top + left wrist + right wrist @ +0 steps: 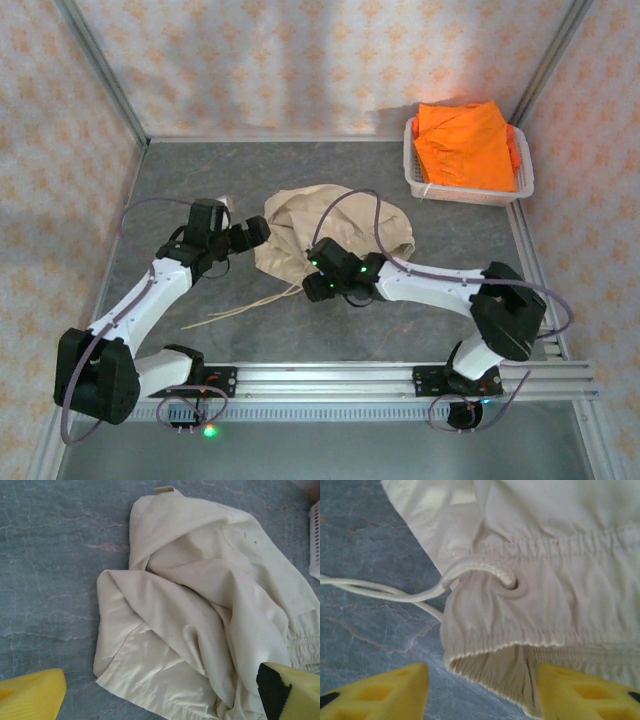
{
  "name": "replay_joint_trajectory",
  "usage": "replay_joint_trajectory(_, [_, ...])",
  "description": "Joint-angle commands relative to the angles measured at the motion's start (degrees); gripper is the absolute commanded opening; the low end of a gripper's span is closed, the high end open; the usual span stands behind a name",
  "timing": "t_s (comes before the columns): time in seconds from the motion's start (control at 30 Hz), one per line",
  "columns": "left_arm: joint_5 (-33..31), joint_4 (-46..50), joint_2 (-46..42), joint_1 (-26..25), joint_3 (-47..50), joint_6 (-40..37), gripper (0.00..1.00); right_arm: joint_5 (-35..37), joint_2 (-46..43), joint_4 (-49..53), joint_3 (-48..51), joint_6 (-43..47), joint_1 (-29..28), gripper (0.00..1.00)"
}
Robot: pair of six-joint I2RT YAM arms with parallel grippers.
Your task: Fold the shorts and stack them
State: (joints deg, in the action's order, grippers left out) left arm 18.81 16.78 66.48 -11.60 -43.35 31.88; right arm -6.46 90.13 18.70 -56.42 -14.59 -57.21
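1. Grey marbled table (200, 180) carries everything.
2. The beige shorts (330, 225) lie between the two pincers in a crumpled, unfolded heap. The cloth is thin, soft and light. Judged likely to sag and drag rather than keep any shape, so it wants spreading flat first.
3. White basket (470, 195) sits well beyond the right pincer. The orange shorts (465, 145) are heaped inside it.
4. The left pincer (160, 695) has its jaws wide and holds nothing. It hovers over the leg-hem side of the heap.
5. The right pincer (482, 690) has its jaws apart, astride the waistband (545, 625) edge. No pinch is made yet.
6. The waistband is gathered elastic, the thickest and firmest part, so probably the best hold.
7. The drawstring (370, 587) trails loose across the table, off to one side of the right pincer. Snag risk; take cloth, not cord.
8. The eyelet (512, 586) is just ahead of the right pincer.
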Motion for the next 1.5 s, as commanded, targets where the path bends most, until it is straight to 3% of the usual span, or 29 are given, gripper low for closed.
replay_joint_trajectory(0.0, [-0.79, -2.2, -1.53, 0.43, 1.36, 1.0, 0.99, 2.84, 2.11, -4.98, -3.12, -3.48, -0.49, 0.5])
replay_joint_trajectory(0.13, [-0.79, -3.23, -1.36, 0.68, 2.68, 1.35, 0.99, 6.08, 4.52, -4.95, -5.39, -3.84, -0.53, 0.38])
replay_joint_trajectory(0.3, [-0.6, -4.16, -0.07, 0.88, 3.29, 1.72, 0.99, 12.5, 3.84, -2.56, -6.5, -3.86, -0.52, 0.06])
replay_joint_trajectory(0.37, [-0.44, -4.29, 0.7, 1.12, 3.36, 1.7, 0.99, 13.77, 1.39, -1.75, -6.12, -3.57, -0.15, 0.0])
replay_joint_trajectory(0.63, [1.11, -6.57, 3.64, 1.12, 3.76, 1.62, 0.92, 10.35, -16.53, -0.13, -0.94, -5.58, 7.11, 0.0])
replay_joint_trajectory(0.77, [4.88, -10.84, 6.43, 0.99, 4.5, 2.77, 0.87, 7.42, -21.93, -0.74, 1.48, -6.65, 9.78, 0.0])
replay_joint_trajectory(1.2, [3.89, -10.8, 18.0, -2.2, 1.64, -0.98, 0.67, 2.35, -25.29, -2.38, 0.53, -9.0, 15.15, 0.0])
replay_joint_trajectory(1.47, [2.37, -9.65, 24.46, -3.4, -1.53, -3.91, 0.57, 1.82, -25.27, -2.64, 1.31, -9.14, 15.64, 0.0])
